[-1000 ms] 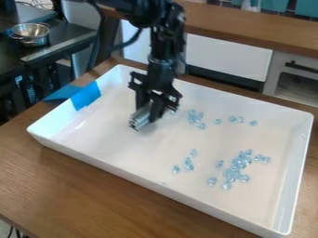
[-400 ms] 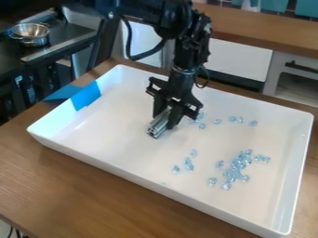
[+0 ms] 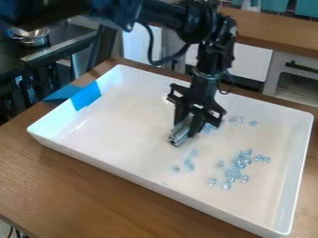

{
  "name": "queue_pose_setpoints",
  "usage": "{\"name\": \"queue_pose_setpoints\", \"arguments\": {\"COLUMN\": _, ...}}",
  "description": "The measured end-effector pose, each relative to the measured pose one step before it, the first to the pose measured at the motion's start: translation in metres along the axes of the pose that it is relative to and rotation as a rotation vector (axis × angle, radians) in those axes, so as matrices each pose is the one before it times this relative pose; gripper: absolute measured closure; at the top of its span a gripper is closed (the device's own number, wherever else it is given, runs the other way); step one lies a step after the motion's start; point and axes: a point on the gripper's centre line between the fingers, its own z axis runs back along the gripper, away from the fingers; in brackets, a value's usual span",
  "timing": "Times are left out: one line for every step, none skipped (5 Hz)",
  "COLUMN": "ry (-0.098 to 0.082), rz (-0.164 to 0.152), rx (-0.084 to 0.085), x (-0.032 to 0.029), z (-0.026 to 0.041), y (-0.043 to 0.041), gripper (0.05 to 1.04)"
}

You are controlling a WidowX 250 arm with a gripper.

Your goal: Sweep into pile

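Clear blue beads lie loose on the floor of a white tray. The largest cluster sits in the right half, nearer the right edge than the left, with a few beads just beside it on the side towards that edge. A smaller, blurred group lies to the left of this cluster. Further beads lie towards the far long edge, one of them set apart on the side of the far right corner; others are just beside the gripper, partly hidden by it.

The gripper hangs down near the middle of the tray. Its jaws are parted by the width of a silvery ribbed bar and closed on it; the bar slants down towards the near long edge. Whether its lower end touches the tray cannot be told.

The black arm enters from the top left, a dark cable looping beside it. Blue tape crosses the left edge by the far left corner. The tray rests on a wooden bench. Beyond, a metal pot stands on a dark worktop
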Motion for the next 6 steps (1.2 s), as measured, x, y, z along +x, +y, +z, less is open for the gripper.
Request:
{"name": "queue_pose_setpoints", "arguments": {"ry": -0.0038, "rz": -0.0190, "rx": -0.0111, "x": 0.00074, "z": 0.00174, "y": -0.00616, "gripper": 0.700}}
{"name": "queue_pose_setpoints", "arguments": {"ry": -0.0510, "rz": -0.0878, "rx": -0.0128, "x": 0.00753, "z": 0.00193, "y": -0.01602, "gripper": 0.700}}
{"name": "queue_pose_setpoints", "arguments": {"ry": -0.0484, "rz": -0.1143, "rx": -0.0216, "x": 0.00738, "z": -0.00007, "y": -0.00785, "gripper": 0.699}}
{"name": "queue_pose_setpoints", "arguments": {"ry": -0.0158, "rz": -0.1196, "rx": -0.0340, "x": -0.00396, "z": -0.00319, "y": -0.00610, "gripper": 0.699}}
{"name": "queue_pose_setpoints", "arguments": {"ry": 0.0023, "rz": -0.0876, "rx": -0.0290, "x": -0.01238, "z": 0.00027, "y": -0.00398, "gripper": 0.699}}
{"name": "queue_pose_setpoints", "arguments": {"ry": 0.0180, "rz": -0.0711, "rx": -0.0397, "x": -0.02046, "z": 0.00350, "y": -0.01159, "gripper": 0.699}}
